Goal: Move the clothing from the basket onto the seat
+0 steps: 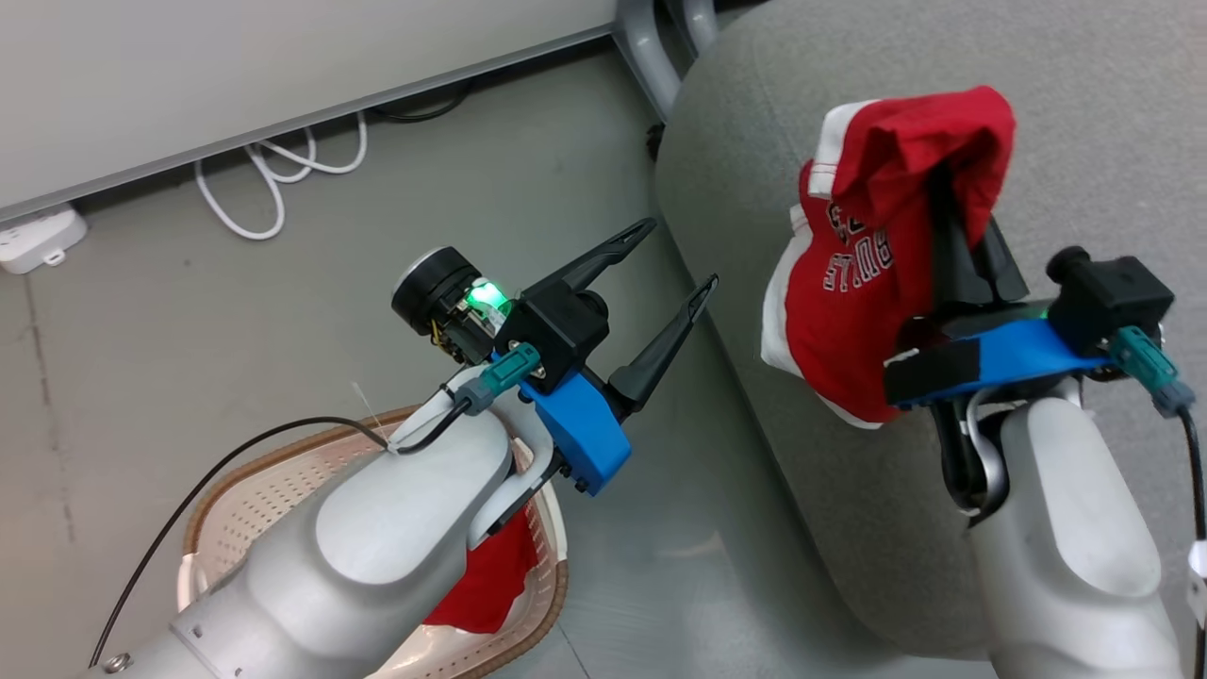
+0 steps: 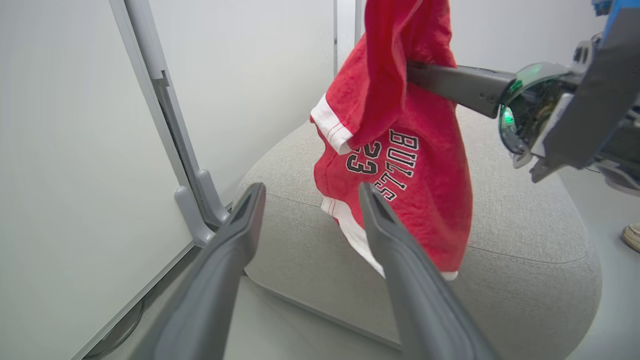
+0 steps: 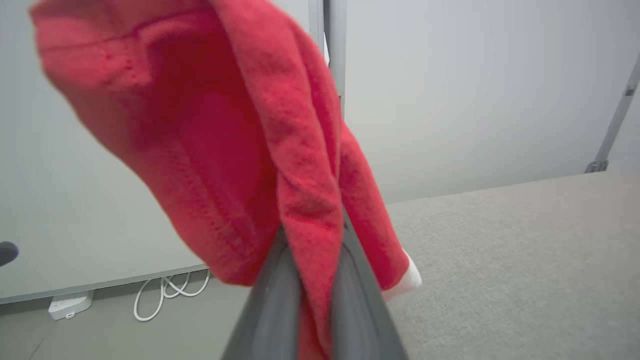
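A red garment (image 1: 868, 273) with white trim and lettering hangs over the grey seat (image 1: 1084, 113), with my right gripper (image 1: 967, 240) shut on its bunched top. In the right wrist view the cloth (image 3: 225, 150) is pinched between the fingers (image 3: 270, 300), above the seat (image 3: 525, 260). My left gripper (image 1: 681, 252) is open and holds nothing, above the floor beside the seat's edge. From the left wrist the open gripper (image 2: 311, 192) faces the hanging garment (image 2: 410, 190). A second red garment (image 1: 486, 585) lies in the basket (image 1: 226, 490) at lower left, partly hidden by my left forearm.
A white cable (image 1: 273, 179) and a power strip (image 1: 38, 240) lie on the floor by the wall. A grey metal frame leg (image 1: 651, 47) stands at the seat's far corner. A pale shoe (image 2: 632, 236) shows on the floor beyond the seat.
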Tool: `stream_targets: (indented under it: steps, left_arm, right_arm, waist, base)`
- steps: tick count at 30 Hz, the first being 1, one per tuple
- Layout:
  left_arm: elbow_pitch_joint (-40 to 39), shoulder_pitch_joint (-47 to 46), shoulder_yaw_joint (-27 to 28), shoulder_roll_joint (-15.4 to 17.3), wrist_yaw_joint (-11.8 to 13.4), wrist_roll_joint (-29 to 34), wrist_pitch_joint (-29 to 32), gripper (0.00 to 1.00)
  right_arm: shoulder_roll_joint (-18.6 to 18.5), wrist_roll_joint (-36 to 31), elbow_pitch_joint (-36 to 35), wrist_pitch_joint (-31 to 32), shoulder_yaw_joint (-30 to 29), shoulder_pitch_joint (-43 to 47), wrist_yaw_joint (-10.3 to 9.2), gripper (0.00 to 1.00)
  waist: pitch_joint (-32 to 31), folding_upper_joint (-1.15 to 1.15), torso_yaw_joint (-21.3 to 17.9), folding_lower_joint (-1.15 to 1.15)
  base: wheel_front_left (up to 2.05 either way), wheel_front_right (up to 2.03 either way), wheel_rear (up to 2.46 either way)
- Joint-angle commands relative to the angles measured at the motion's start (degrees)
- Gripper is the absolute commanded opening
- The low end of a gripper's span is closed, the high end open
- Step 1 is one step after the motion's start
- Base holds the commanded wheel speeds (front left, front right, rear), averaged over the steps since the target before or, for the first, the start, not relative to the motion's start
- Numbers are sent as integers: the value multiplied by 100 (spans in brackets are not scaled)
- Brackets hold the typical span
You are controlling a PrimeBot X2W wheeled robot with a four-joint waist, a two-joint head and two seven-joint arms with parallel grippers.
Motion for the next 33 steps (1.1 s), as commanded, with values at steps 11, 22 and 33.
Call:
stream_targets:
  steps: [11, 22, 33]
  left_arm:
    - [-56, 83, -157, -39, -4, 28, 40, 100]
    - [-51, 56, -186, -27, 11, -8, 2, 100]
    - [-191, -134, -77, 130, 118, -33, 32, 100]
  right_arm:
    - [7, 37, -430, -1, -656, 733, -4, 0]
    - [6, 86, -568, -1, -621, 915, -4, 0]
    - [5, -35, -940, -1, -824, 254, -4, 0]
  waist:
    - [118, 0, -412, 0]
    - [174, 0, -482, 0]
    - [500, 0, -412, 0]
  base:
    - [0, 0, 0]
    - [0, 0, 0]
    - [0, 0, 0]
